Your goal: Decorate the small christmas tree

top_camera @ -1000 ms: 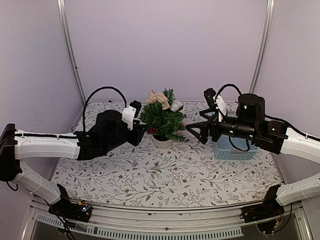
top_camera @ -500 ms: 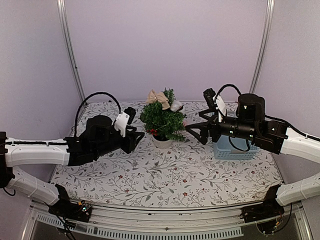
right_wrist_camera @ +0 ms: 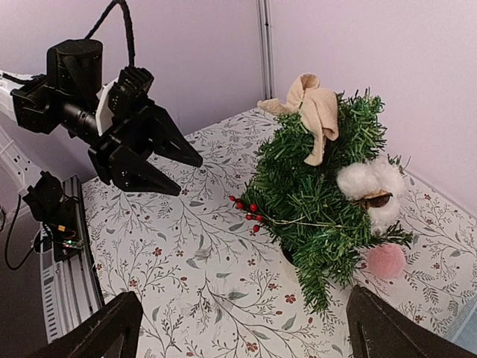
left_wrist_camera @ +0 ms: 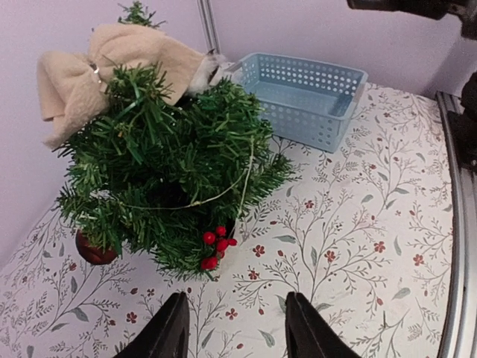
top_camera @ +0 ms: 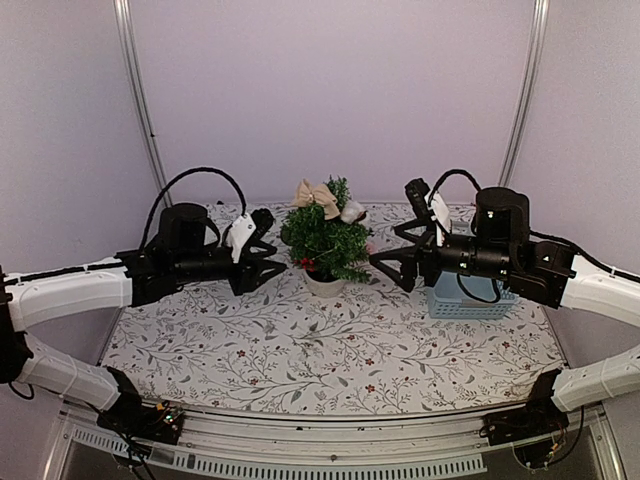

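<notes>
**A:** Top external view: where was the small christmas tree [top_camera: 325,240]?

**B:** I saw it upright in its white pot [top_camera: 325,285] at the back middle of the table [top_camera: 330,350]. Its long axis was vertical, tip up, with a beige bow [top_camera: 312,192] at the top.

**A:** And the arms?

**B:** Both reached in roughly level, one from each side. My left gripper [top_camera: 278,243] pointed at the tree from nearby without touching it, jaws partly spread on nothing. The right gripper [top_camera: 393,228] faced it with jaws spread wide, empty, and its arm crossed in front of the blue basket [top_camera: 470,300].

**A:** Anything only the wrist views gave?

**B:** The left wrist showed red berries [left_wrist_camera: 212,250] and a red bauble [left_wrist_camera: 93,250] low down. The right wrist showed a pink ball [right_wrist_camera: 386,261] low on the tree's side.
</notes>
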### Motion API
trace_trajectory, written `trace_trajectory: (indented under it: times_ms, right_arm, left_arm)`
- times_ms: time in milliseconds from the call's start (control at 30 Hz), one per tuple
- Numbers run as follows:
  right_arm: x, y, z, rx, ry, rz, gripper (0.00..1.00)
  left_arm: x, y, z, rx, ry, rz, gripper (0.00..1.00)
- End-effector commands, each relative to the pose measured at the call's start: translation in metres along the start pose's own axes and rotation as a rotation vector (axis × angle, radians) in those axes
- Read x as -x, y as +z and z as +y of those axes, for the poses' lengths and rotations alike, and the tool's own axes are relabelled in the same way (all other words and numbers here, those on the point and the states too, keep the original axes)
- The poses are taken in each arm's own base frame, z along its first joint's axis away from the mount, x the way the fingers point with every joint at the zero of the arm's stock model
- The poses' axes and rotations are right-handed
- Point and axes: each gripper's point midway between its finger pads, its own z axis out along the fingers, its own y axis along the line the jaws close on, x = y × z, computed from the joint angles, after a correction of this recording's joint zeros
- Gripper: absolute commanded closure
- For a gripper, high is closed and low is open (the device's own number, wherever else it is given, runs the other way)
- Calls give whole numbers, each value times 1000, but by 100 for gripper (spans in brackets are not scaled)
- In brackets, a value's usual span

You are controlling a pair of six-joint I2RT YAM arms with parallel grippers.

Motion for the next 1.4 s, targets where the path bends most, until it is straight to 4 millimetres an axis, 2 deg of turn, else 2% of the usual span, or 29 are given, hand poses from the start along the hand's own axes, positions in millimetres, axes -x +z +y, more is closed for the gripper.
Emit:
trace_trajectory:
  times_ms: [0,100,300,433,800,1000,1367]
  right_arm:
    - [7,-4,3,20,-15,-9,1]
    - [7,-5,3,21,-16,-10,1]
    - [7,-4,5,34,-16,-13,1]
    - [8,-6,6,37,-17,-17,1]
    - [7,-9,5,25,-17,-19,1]
    - [6,-11,5,22,-18,-20,1]
    - [5,-12,5,22,-18,-23,1]
  left_arm:
    - [2,-11,-18,-122,270,-23,56]
    - [9,-11,-16,-129,396,-39,61]
    - [-2,3,-6,-160,446,20,67]
    - [1,9,0,-152,474,-2,69]
    - [-7,35,12,-174,497,31,71]
    - [-18,41,16,-192,476,49,74]
    - [-17,50,24,-176,476,26,78]
